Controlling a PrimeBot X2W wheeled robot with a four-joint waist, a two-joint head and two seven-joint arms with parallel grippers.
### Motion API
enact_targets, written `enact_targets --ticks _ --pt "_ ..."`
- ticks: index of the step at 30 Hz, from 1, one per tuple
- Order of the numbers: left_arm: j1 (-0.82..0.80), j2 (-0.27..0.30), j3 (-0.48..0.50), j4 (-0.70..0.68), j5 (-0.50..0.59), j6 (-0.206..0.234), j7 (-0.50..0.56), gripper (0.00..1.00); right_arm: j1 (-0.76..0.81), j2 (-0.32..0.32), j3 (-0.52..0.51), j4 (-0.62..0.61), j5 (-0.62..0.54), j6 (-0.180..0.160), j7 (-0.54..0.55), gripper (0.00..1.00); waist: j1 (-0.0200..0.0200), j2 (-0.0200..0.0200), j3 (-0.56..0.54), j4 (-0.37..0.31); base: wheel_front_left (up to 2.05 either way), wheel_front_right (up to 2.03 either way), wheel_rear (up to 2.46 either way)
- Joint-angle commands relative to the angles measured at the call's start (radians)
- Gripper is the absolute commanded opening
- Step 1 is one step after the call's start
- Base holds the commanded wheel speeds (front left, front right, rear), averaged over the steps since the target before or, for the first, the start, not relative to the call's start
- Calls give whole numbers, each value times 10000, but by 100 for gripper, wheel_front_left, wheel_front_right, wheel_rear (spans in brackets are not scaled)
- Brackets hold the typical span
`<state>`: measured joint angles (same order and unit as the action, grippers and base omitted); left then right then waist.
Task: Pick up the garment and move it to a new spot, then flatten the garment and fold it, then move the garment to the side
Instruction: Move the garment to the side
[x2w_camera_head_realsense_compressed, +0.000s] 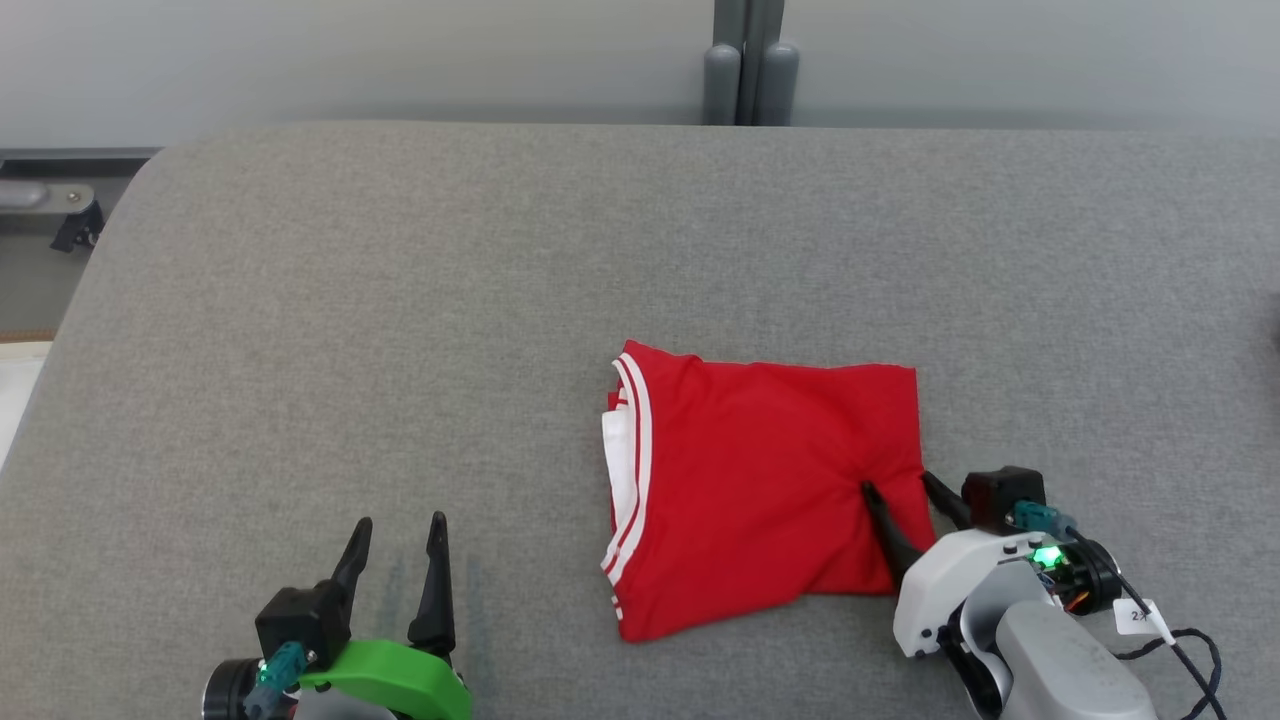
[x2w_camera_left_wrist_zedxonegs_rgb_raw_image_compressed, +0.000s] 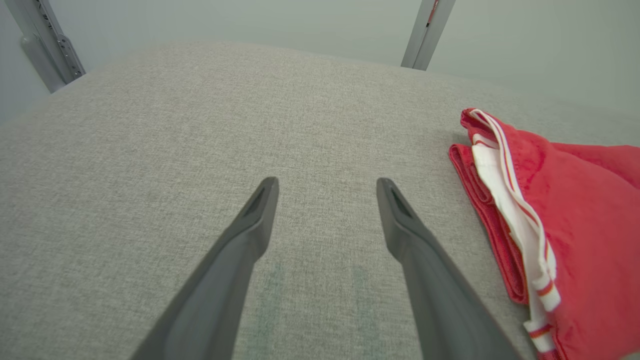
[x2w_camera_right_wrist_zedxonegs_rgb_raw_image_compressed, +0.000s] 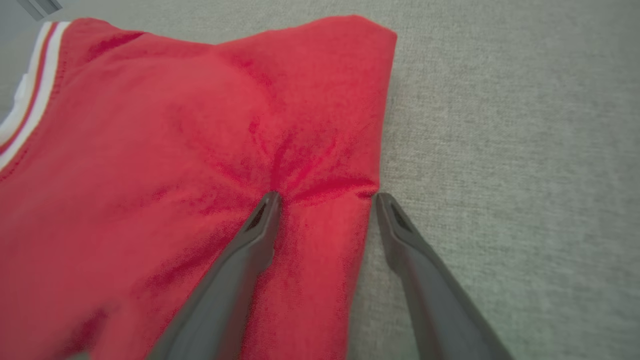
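The folded red garment (x2w_camera_head_realsense_compressed: 760, 490) lies on the grey padded surface (x2w_camera_head_realsense_compressed: 400, 300), toward 5 o'clock from the head view's middle; it is soft, light, limp cloth in stacked layers, likely to slide apart unless pinched through together; its 3 o'clock edge looks the best hold. The right gripper (x2w_camera_head_realsense_compressed: 897, 482) stands wide open astride that edge, one finger apparently pressing the puckered cloth, the other on bare surface, nothing gripped; the left gripper (x2w_camera_head_realsense_compressed: 400, 520), at the garment's 8 o'clock, gapes empty.

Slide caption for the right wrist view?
Open right gripper straddling an edge of the folded red garment on the grey surface.
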<state>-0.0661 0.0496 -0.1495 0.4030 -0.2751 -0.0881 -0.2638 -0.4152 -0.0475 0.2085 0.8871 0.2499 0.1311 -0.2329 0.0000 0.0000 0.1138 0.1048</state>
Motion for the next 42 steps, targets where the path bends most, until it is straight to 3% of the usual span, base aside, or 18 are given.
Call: enact_targets --ticks 1,2,8,22,28,34,42 --pt "-170 33 -5 30 -51 -44 -1 100 -76 -51 132 359 176 -11 34 4 0 0 140 148 0 0 0" --pt "-177 34 5 31 -51 -44 1 100 -98 -46 200 496 266 -11 -6 0 0 0 153 152 0 0 0" --pt "-96 33 82 22 -16 -71 -1 100 -388 -89 -12 763 555 -27 -270 0 0 0 31 -457 0 0 0" --pt "-323 36 -444 -384 -127 -163 -1 100 -92 -61 -735 -420 165 -17 -317 0 0 0 52 -4628 0 0 0" --pt "-459 37 -659 -353 0 -253 -1 100 145 -50 -1078 -752 134 -15 -318 0 0 0 276 -5688 0 0 0" --pt "-578 40 -799 -275 26 -325 -1 100 388 -44 -1454 -1134 122 -15 -318 0 0 0 555 -6029 0 0 0" --pt "-839 48 -805 -187 367 -413 -1 100 159 -45 -1990 -1563 -397 -15 -319 0 0 0 964 -5457 0 0 0"
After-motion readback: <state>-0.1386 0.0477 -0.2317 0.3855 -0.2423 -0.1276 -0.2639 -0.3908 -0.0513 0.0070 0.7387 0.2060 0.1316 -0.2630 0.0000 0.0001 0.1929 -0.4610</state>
